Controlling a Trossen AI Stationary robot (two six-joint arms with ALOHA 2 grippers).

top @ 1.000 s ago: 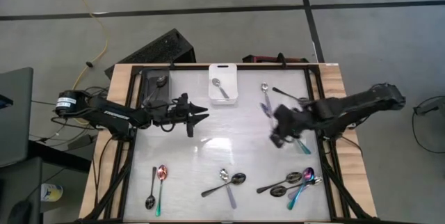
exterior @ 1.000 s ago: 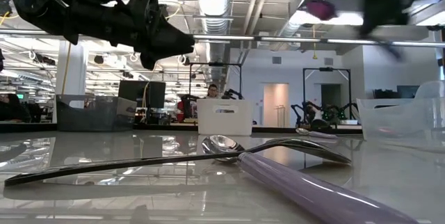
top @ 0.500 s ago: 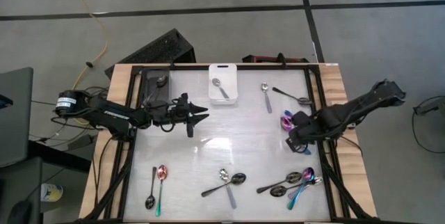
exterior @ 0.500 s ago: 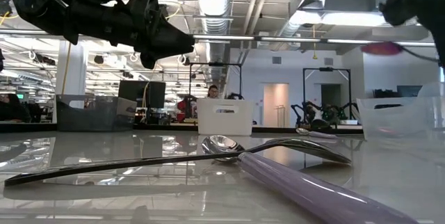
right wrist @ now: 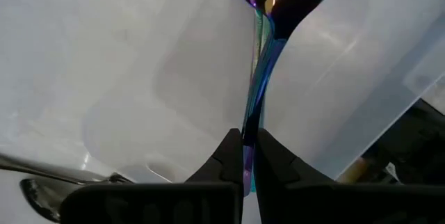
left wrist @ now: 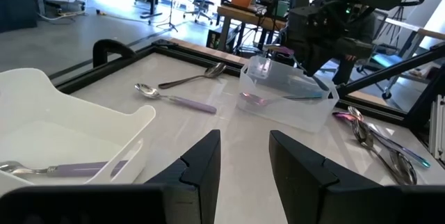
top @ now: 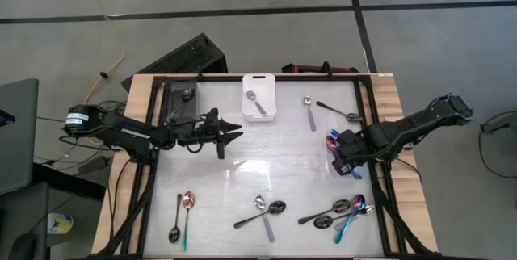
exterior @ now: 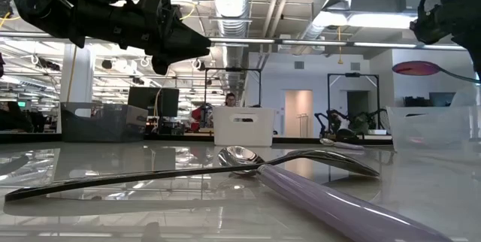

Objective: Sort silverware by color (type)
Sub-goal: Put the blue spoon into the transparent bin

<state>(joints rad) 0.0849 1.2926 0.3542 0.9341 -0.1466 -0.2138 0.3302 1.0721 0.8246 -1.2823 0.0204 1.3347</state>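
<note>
Over the clear bin [left wrist: 288, 97] at the desk's right edge, our right fingers [right wrist: 249, 156] grip a rainbow spoon [right wrist: 268, 57]; our left fingers [left wrist: 240, 156] hover open mid-desk.

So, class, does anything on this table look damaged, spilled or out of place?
Nothing stands out. The right gripper holds a rainbow spoon over the clear bin; some unsorted spoons merely lie crossed.

Dark jointed arms, white-labelled left arm [top: 121, 131]
</note>
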